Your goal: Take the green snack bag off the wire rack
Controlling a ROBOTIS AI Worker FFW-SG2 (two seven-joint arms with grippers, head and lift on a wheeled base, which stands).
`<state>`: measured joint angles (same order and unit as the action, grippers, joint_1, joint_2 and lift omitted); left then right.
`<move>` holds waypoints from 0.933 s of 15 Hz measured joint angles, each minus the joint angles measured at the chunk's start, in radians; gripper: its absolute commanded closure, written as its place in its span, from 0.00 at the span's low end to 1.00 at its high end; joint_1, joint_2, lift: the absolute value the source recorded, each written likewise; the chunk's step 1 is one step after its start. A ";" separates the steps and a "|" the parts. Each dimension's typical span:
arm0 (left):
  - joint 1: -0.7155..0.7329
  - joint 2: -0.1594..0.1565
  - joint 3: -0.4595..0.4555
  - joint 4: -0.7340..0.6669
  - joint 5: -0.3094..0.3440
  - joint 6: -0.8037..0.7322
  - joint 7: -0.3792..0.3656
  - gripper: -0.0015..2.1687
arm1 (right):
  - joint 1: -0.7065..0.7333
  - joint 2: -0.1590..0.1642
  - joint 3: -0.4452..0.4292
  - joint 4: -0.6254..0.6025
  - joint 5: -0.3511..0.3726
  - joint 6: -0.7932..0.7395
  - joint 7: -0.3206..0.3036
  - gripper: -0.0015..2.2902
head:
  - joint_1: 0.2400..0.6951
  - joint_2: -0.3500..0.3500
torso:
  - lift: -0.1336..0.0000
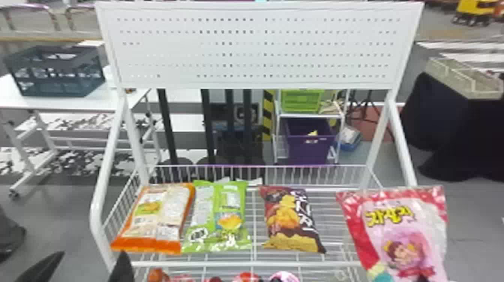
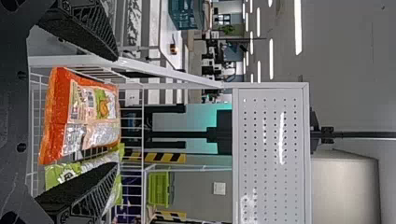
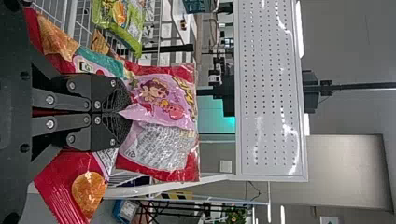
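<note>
In the head view the green snack bag [image 1: 217,217] lies on the wire rack [image 1: 255,264], between the orange bag and a dark brown one. My left gripper [image 1: 90,268] stands open at the bottom left, in front of the rack. In the left wrist view the lower finger of the left gripper [image 2: 114,112] covers part of the green bag [image 2: 60,173], and nothing is held. The right gripper [image 3: 122,112] is shut on a red and pink snack bag [image 3: 161,100], which the head view has at the rack's right end [image 1: 401,232].
An orange bag [image 1: 157,217] lies left of the green one, and a brown bag [image 1: 291,219] to its right. A white pegboard [image 1: 258,48] rises behind the basket on slanted side posts. More snacks [image 1: 247,278] sit on a lower tier.
</note>
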<state>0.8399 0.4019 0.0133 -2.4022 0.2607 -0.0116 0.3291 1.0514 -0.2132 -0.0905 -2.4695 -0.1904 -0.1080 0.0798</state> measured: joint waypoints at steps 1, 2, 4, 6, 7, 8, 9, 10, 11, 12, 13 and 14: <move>0.001 0.000 0.000 0.000 0.001 -0.003 -0.002 0.04 | 0.000 0.000 0.000 0.000 0.000 0.000 0.000 0.95 | 0.57 0.50 | 1.00; 0.002 0.000 0.001 0.000 0.002 -0.006 -0.002 0.04 | 0.001 0.000 0.000 -0.001 0.000 0.000 0.000 0.95 | 0.57 0.50 | 1.00; 0.003 0.000 0.002 -0.001 0.003 -0.007 -0.002 0.04 | 0.001 0.000 0.000 -0.002 0.000 0.000 0.000 0.95 | 0.57 0.50 | 1.00; 0.005 0.000 0.002 -0.001 0.003 -0.007 -0.003 0.04 | 0.001 0.000 0.000 -0.002 0.000 0.000 0.000 0.95 | 0.57 0.50 | 1.00; 0.005 0.000 0.002 -0.001 0.003 -0.007 -0.003 0.04 | 0.001 0.000 0.000 -0.002 0.000 0.000 0.000 0.95 | 0.57 0.50 | 1.00; 0.005 0.000 0.003 -0.001 0.003 -0.007 -0.004 0.04 | 0.001 0.000 0.000 -0.002 -0.001 0.000 0.000 0.95 | 0.57 0.50 | 1.00; 0.003 0.000 0.002 -0.001 0.006 -0.007 -0.008 0.04 | 0.001 0.000 0.000 -0.002 -0.001 -0.001 0.000 0.95 | 0.57 0.50 | 1.00; -0.009 0.000 -0.003 0.003 0.014 -0.008 -0.010 0.04 | 0.001 0.000 0.000 -0.002 -0.001 -0.002 0.000 0.95 | 0.57 0.50 | 1.00; -0.028 0.000 -0.016 0.015 0.016 -0.007 -0.008 0.04 | 0.000 0.000 0.000 -0.001 -0.001 -0.002 0.000 0.95 | 0.57 0.50 | 1.00; -0.060 0.004 -0.042 0.036 0.014 -0.005 -0.001 0.04 | -0.002 0.000 0.001 0.001 -0.001 -0.001 0.000 0.95 | 0.57 0.50 | 1.00; -0.094 0.010 -0.072 0.059 0.011 -0.001 0.005 0.04 | -0.003 0.000 0.001 0.003 -0.001 -0.001 0.000 0.95 | 0.57 0.50 | 1.00; -0.143 0.017 -0.113 0.091 0.008 0.010 0.012 0.04 | -0.005 0.001 0.002 0.005 -0.001 0.000 0.000 0.95 | 0.57 0.50 | 1.00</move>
<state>0.6968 0.4189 -0.0999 -2.3108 0.2690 -0.0019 0.3412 1.0467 -0.2125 -0.0889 -2.4641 -0.1918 -0.1083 0.0798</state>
